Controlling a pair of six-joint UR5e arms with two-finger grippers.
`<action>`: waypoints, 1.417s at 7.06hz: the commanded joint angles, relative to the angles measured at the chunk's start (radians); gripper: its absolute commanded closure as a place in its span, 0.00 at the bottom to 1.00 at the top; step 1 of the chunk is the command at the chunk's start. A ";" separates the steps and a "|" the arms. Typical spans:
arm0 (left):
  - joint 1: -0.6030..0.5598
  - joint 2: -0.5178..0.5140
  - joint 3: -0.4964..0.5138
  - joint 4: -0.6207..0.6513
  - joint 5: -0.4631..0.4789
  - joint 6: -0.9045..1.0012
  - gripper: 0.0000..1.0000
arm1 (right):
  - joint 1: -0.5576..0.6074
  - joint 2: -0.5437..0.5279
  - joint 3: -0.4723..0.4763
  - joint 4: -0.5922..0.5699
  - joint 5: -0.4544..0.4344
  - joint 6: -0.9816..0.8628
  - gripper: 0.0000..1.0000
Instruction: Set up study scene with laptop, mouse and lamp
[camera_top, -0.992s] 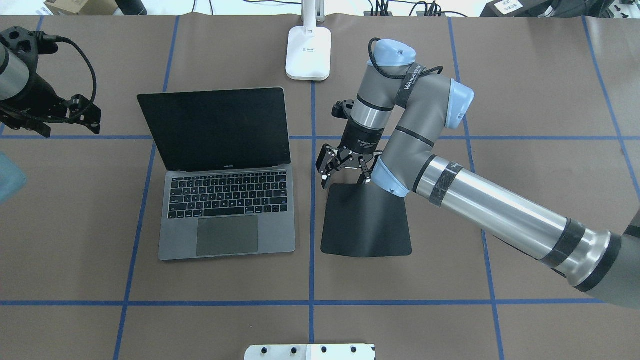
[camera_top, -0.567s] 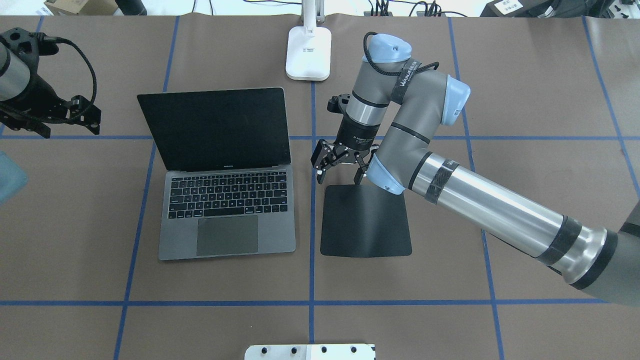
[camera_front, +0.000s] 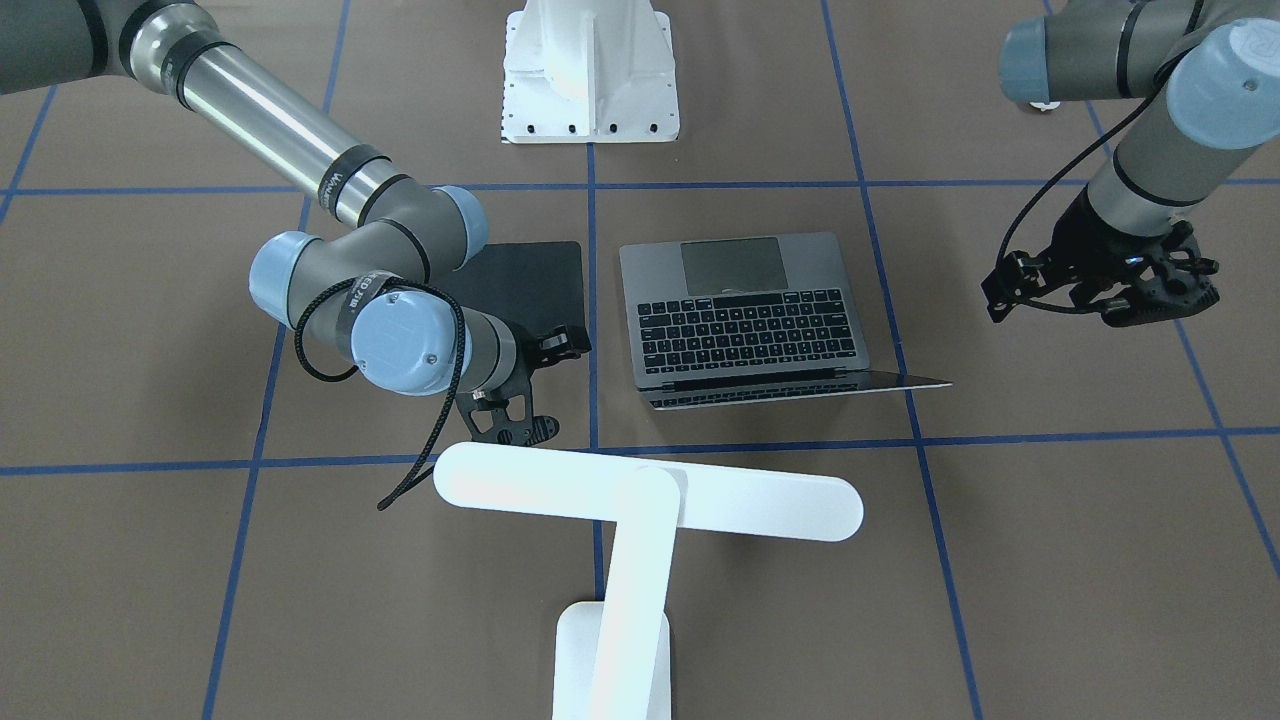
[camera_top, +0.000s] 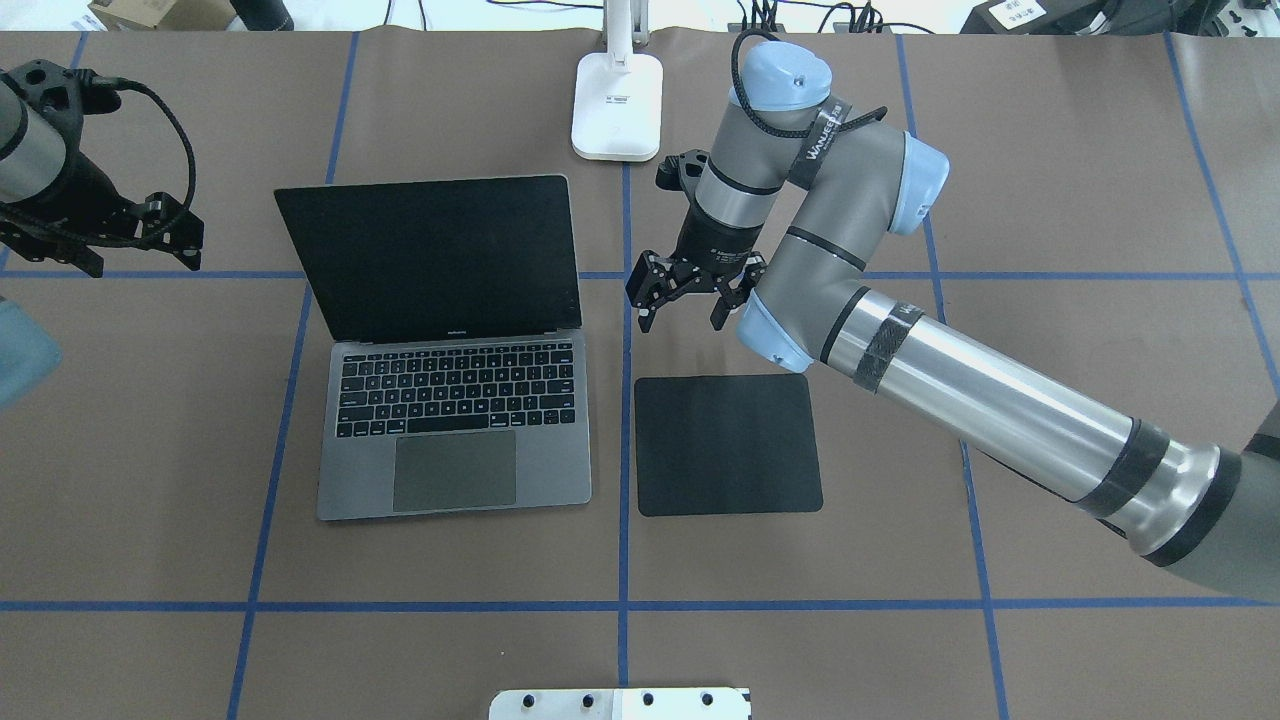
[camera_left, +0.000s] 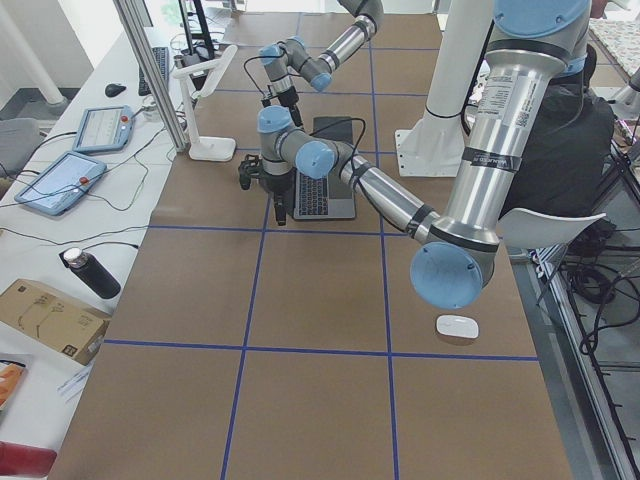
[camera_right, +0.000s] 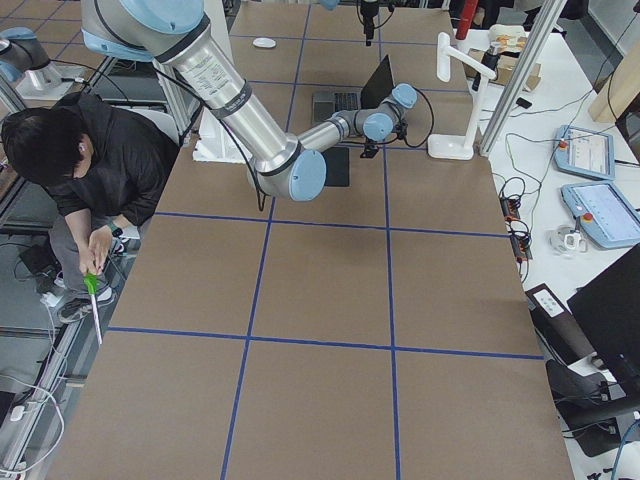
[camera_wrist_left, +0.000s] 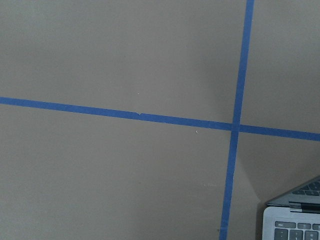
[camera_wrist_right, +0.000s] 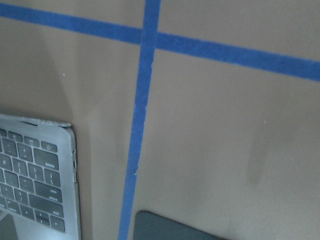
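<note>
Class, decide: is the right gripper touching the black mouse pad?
Apart. The overhead view shows a strip of bare table between the open right gripper and the near edge of the mouse pad.

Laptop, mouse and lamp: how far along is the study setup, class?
Done: laptop open, mouse pad flat beside it, lamp standing beyond the screen. In hand: nothing; right gripper open, empty. Left: mouse sits far from the pad, untouched.

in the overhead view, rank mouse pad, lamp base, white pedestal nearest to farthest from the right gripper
From the right gripper:
1. mouse pad, just robot-side of it.
2. lamp base, at the table's far edge.
3. white pedestal, at the near edge.
</note>
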 joint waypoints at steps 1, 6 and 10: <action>-0.003 0.031 -0.015 -0.026 -0.003 0.002 0.00 | 0.056 -0.034 0.055 0.008 -0.035 0.052 0.01; 0.005 0.507 -0.035 -0.553 0.004 -0.092 0.00 | 0.178 -0.257 0.244 0.006 -0.174 0.074 0.01; 0.388 0.771 -0.032 -0.926 0.216 -0.470 0.00 | 0.206 -0.327 0.290 0.008 -0.178 0.074 0.01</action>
